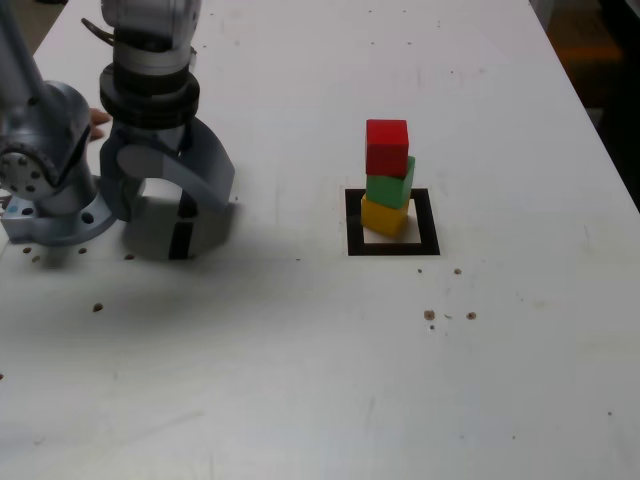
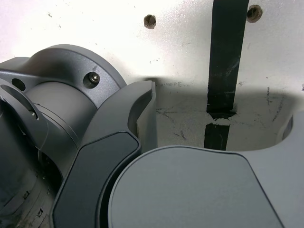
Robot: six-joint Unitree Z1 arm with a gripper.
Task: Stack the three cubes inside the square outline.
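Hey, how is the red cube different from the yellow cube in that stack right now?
The red cube sits at the top of the stack, while the yellow cube is at the bottom, resting inside the square outline. The red cube has nothing on it; the yellow cube carries the green cube, which hides most of its top. The red cube looks squarer to the camera, the yellow slightly turned. Both look the same size and stand clear of the tool.

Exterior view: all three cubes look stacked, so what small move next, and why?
Probably none beyond holding the open gripper clear: the red cube tops the green cube and yellow cube inside the square outline, though the stack looks slightly staggered.
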